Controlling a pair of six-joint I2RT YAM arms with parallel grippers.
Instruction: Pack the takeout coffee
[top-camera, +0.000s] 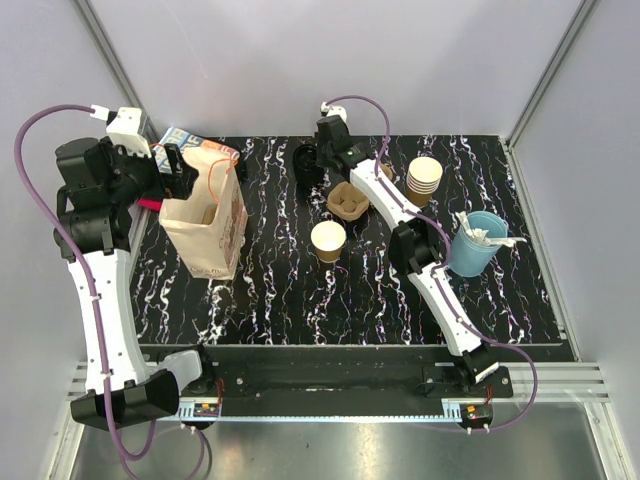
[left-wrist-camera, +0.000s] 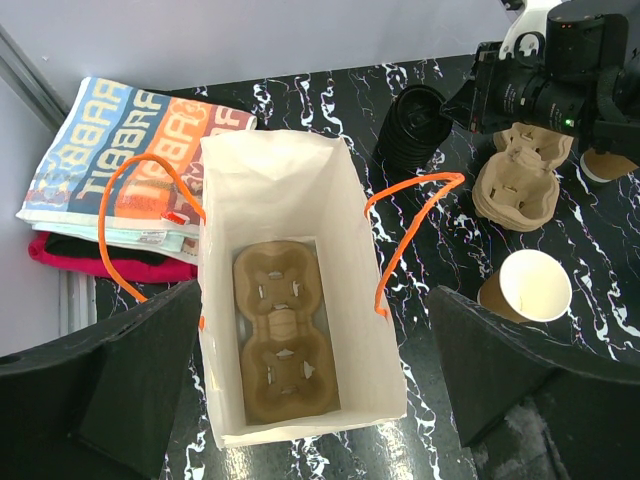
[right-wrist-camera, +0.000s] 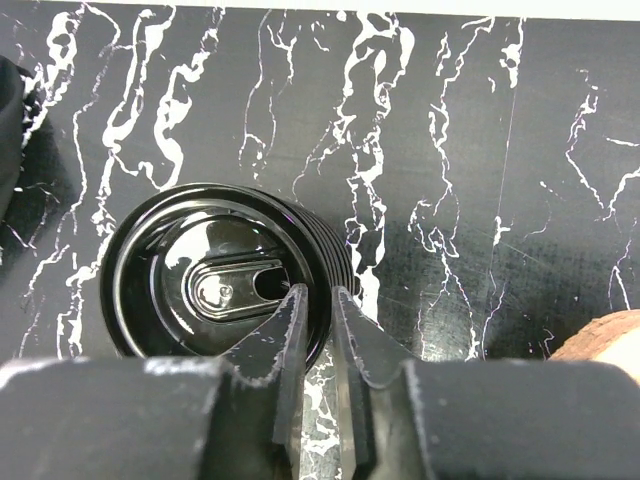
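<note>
The brown paper cup (top-camera: 328, 240) stands upright near the middle of the table (top-camera: 300, 300). Its mouth is open and it has no lid, so I'd say it isn't ready for packing yet.

That looks like the reason the right arm reaches to the far edge, where a stack of black lids (top-camera: 307, 163) sits. The right arm's fingers (right-wrist-camera: 275, 350) are drawn almost together astride the rim of the top lid (right-wrist-camera: 215, 285), one tip inside the rim and one outside, pinching it by the edge. It seems a sensible hold. The flat face gives nothing to grab, and a grip on the rim should let one lid come away from the rest, though two nested lids could lift together.

By the left edge stands a white paper bag (top-camera: 215, 240) with orange handles, mouth upward. A cup carrier (left-wrist-camera: 283, 340) lies flat on its floor with the wells facing up, placed to take the cup. The left arm's fingers (left-wrist-camera: 120, 390) are spread wide, one on each side of the bag's mouth, and hold nothing. I can't tell whether they touch the paper. My guess is that they wait there to steady the bag and keep its mouth from folding shut.

Some spare carriers (top-camera: 348, 202) lie just beside the lids. A stack of lidless cups (top-camera: 424, 177) and a blue cup (top-camera: 478, 245) of stirrers sit toward the right edge, apart from the stretch between cup and bag.
</note>
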